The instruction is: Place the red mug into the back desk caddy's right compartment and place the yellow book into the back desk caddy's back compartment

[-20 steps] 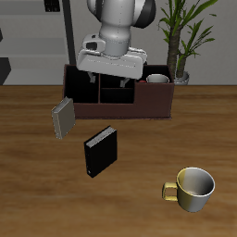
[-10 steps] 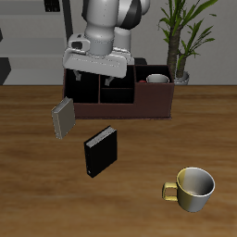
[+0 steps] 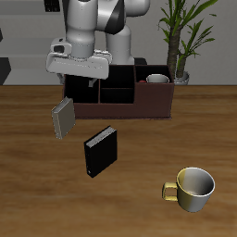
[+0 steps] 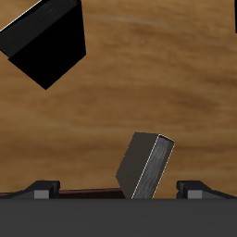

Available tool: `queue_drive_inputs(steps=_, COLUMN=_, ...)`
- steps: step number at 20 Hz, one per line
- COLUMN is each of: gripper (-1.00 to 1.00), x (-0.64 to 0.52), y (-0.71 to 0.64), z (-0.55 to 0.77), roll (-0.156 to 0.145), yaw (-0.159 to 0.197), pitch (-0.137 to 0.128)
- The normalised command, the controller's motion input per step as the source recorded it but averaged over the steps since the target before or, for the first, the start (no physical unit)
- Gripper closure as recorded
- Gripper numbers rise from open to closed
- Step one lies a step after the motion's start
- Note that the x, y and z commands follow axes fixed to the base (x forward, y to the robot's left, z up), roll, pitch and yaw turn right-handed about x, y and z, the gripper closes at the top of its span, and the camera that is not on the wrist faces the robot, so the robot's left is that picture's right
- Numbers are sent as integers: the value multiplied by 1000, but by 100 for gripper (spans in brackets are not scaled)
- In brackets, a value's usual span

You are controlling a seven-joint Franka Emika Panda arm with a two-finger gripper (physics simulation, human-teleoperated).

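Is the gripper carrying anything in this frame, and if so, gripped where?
Nothing is held. The gripper hangs open and empty above the table, the yellow book standing untouched below it; the red mug already sits in the back desk caddy.

A red mug with a pale rim sits upright inside one end section of the back desk caddy, a long, low, dark reddish-brown box at the rear of the desk. The yellow book, small, thin and grey-tan with pale striped page edges, stands tilted on the desk just before the caddy's other end.
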Motion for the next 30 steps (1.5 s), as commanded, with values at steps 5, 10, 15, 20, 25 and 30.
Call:
queue_drive_inputs(steps=5, gripper=-100, x=-41, y=-430, z=-94, roll=-15, yaw=-44, pitch=9)
queue_drive_inputs(steps=10, gripper=-100, x=39, y=-258, z=-17, roll=-12, yaw=-29, pitch=5)
queue_drive_inputs(steps=15, gripper=-100, x=48, y=-202, z=-103, roll=-14, yaw=-49, pitch=5)
queue_drive_inputs(steps=20, gripper=-100, x=-4, y=-140, z=-226, roll=-19, yaw=-64, pitch=7)
queue_drive_inputs(steps=25, gripper=-100, x=-53, y=64, z=-128, roll=2, yaw=-52, pitch=-27)
queue_drive_inputs(steps=30, gripper=-100, x=6, y=114, z=-209, roll=7, yaw=-8, pitch=7)
